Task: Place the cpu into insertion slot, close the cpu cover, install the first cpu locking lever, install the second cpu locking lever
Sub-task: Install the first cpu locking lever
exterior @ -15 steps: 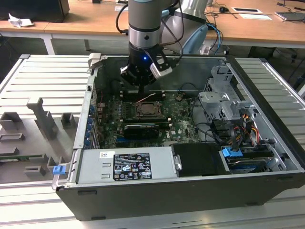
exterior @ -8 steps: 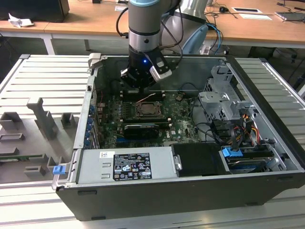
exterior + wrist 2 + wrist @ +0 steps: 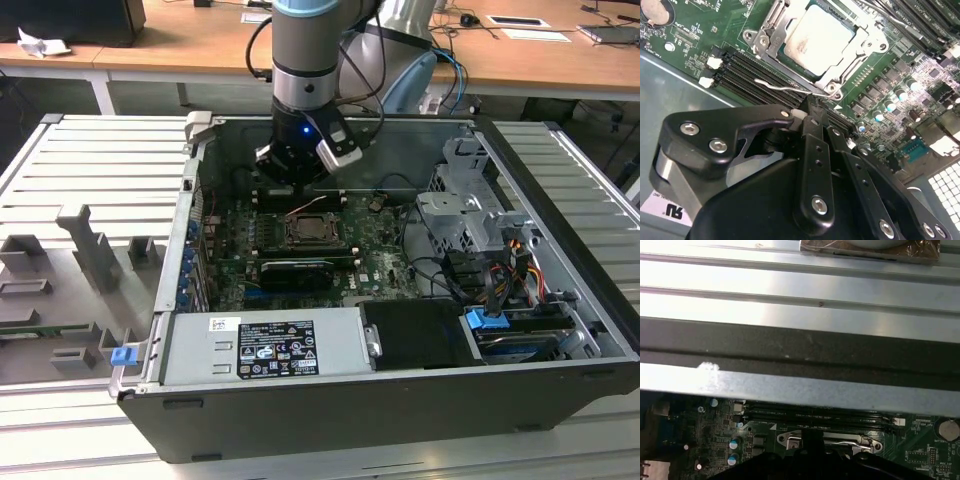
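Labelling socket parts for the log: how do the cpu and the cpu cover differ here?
The cpu is a solid, dull silver-grey square plate; the cpu cover is a shinier metal frame with a cut-out centre. The cpu sits in the middle of the insertion slot; the cpu cover rings it, lying flat around its edges. The cpu top is plain; the cpu cover has tabs and notches along its border. Both are silvery, square and level with the motherboard.

Note the arm [image 3: 305, 50]: a grey cylindrical segment with a pale blue cap band, a black ring below it, and a small blue light on the wrist. Black cables loop beside it. A white-and-grey camera block sits at the wrist. Your end effector [image 3: 810, 117] is matte black, built of linked bars joined by silver screws and rivets.
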